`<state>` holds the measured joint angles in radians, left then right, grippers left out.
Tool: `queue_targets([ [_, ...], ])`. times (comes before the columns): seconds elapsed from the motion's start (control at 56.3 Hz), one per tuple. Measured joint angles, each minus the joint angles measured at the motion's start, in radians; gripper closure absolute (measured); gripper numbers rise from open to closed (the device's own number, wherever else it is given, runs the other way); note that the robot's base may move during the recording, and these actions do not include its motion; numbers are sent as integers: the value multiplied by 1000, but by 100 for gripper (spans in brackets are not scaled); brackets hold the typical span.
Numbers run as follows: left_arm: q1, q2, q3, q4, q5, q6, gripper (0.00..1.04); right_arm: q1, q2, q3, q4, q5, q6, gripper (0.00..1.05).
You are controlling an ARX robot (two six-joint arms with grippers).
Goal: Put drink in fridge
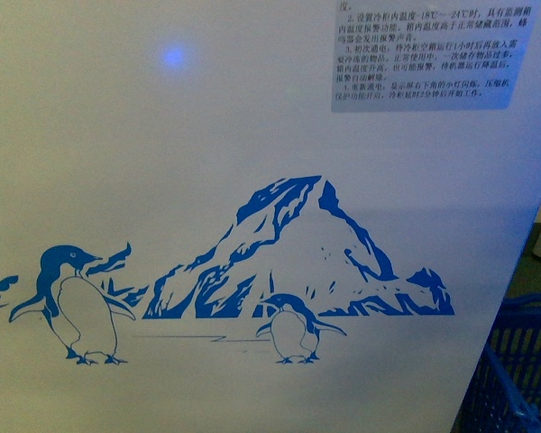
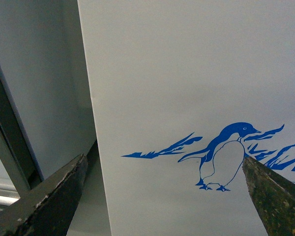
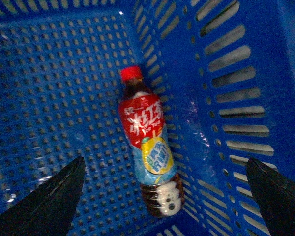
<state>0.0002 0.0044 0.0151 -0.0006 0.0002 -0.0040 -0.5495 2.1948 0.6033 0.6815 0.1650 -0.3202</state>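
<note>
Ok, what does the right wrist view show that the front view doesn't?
Only the right wrist: the drink bottle, red-capped, lying in the blue basket by its wall, under the open right pincer. Only the front: the fridge wall with its penguin-and-mountain decal and a printed label. Both: the blue basket, just a corner in front.
</note>
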Motion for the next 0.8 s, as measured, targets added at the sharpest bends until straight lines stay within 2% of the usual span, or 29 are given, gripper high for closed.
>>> queue_targets([
  [0.16, 0, 0, 0, 0, 0, 0, 8, -11, 227, 113, 55, 73, -73, 7],
  [0.391, 0, 0, 0, 0, 0, 0, 8, -12, 473, 304, 50, 129, -105, 7],
  [0.799, 0, 0, 0, 0, 0, 0, 8, -20, 672, 498, -24, 212, -122, 7],
])
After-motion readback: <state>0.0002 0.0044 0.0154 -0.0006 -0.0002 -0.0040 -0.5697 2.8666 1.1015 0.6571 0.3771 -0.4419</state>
